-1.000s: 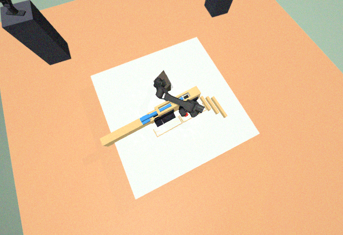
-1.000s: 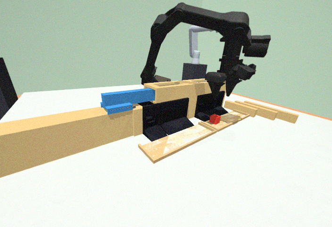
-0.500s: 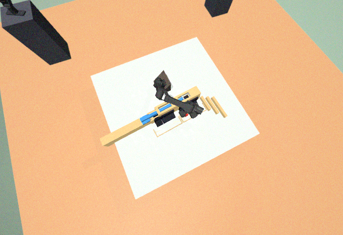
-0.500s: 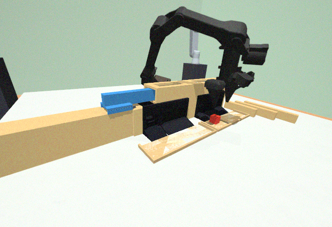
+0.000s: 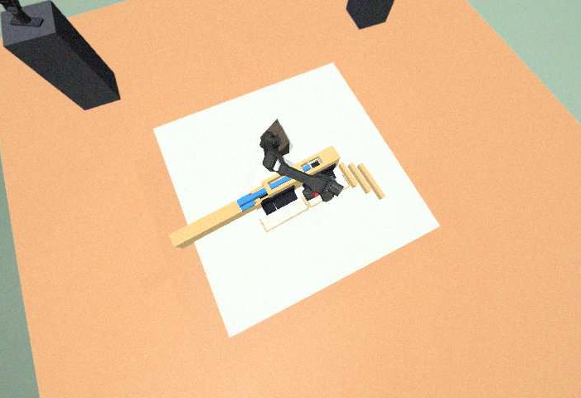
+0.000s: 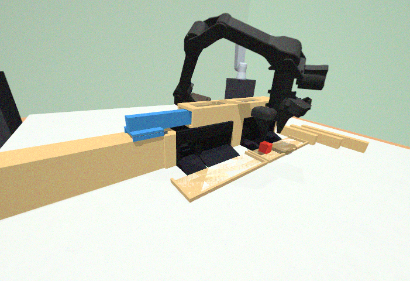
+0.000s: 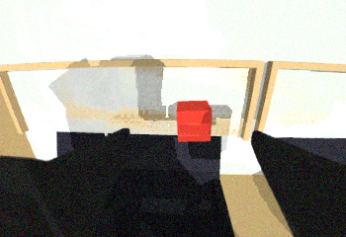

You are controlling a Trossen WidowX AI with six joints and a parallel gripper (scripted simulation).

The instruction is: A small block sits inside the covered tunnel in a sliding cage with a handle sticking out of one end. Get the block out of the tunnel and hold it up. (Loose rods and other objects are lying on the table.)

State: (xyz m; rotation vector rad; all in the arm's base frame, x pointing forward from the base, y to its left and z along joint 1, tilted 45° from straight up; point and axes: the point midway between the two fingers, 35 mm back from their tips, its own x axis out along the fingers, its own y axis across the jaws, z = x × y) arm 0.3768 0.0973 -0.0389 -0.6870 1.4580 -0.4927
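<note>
White mat (image 5: 272,281) (image 6: 212,238) (image 7: 280,30), red blk (image 5: 316,194) (image 6: 265,147) (image 7: 194,121) near open hand (image 5: 317,190) (image 6: 271,130) (image 7: 190,134).

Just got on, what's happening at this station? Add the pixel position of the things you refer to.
The black robot arm (image 5: 295,176) (image 6: 245,31) has its jaws open and holds nothing. They are low over the small red block (image 5: 316,194) (image 6: 265,147) (image 7: 194,121), which is out of the tan covered tunnel (image 5: 331,154) (image 6: 212,114), in a shallow tan-rimmed tray (image 6: 225,182) (image 7: 201,63) in front. It looks set to pick the block up; the lift remains.
</note>
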